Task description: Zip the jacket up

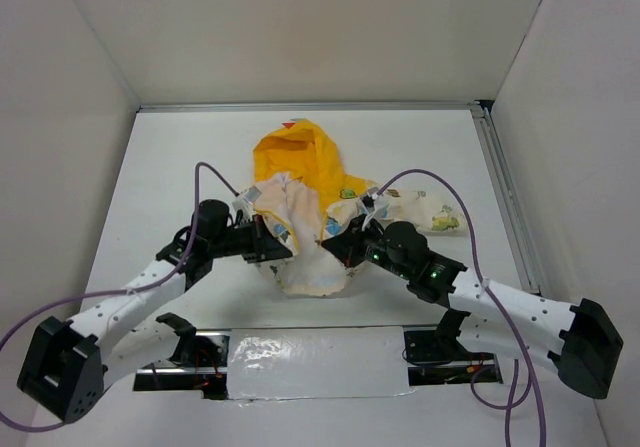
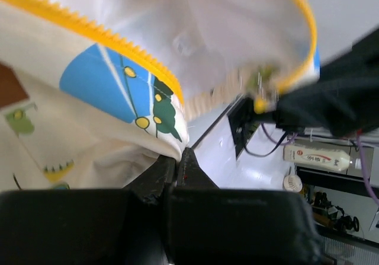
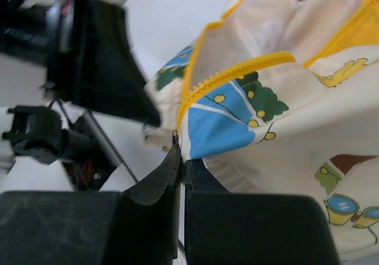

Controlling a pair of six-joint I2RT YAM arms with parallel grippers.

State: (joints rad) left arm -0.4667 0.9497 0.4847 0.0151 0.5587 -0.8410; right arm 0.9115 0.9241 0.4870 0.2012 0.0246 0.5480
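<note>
White table (image 1: 170,167) boxed in by white walls (image 1: 300,27) on the left, far and right sides, with a metal rail (image 1: 503,192) along the right edge. There is bare tabletop all round the jacket (image 1: 305,267): wide on the left and far-left, narrower on the right, where a sleeve reaches toward the rail. At the near edge a silver strip (image 1: 310,362) sits between the arm bases. Purple cables (image 1: 440,182) loop above both arms.

The jacket lies at mid-table, its hood almost at the far wall. Its long axis runs near-to-far, with the yellow hood (image 1: 295,157) pointing at the far wall and the hem toward the arms. The front is open and bunched, cream lining showing (the body looks lifted and crumpled, not flat).

The left gripper (image 1: 272,244) is at the jacket's left hem side. In the left wrist view its fingers (image 2: 155,179) are pressed together, with the printed fabric edge pinched at the tips and yellow zipper teeth (image 2: 106,37) running above. The right gripper (image 1: 338,245) is at the right hem side, close to the left one. In the right wrist view its jaws are closed tight, nipping the bottom corner of the front panel where the zipper teeth (image 3: 237,72) end. The two zipper halves hang apart, unjoined.
</note>
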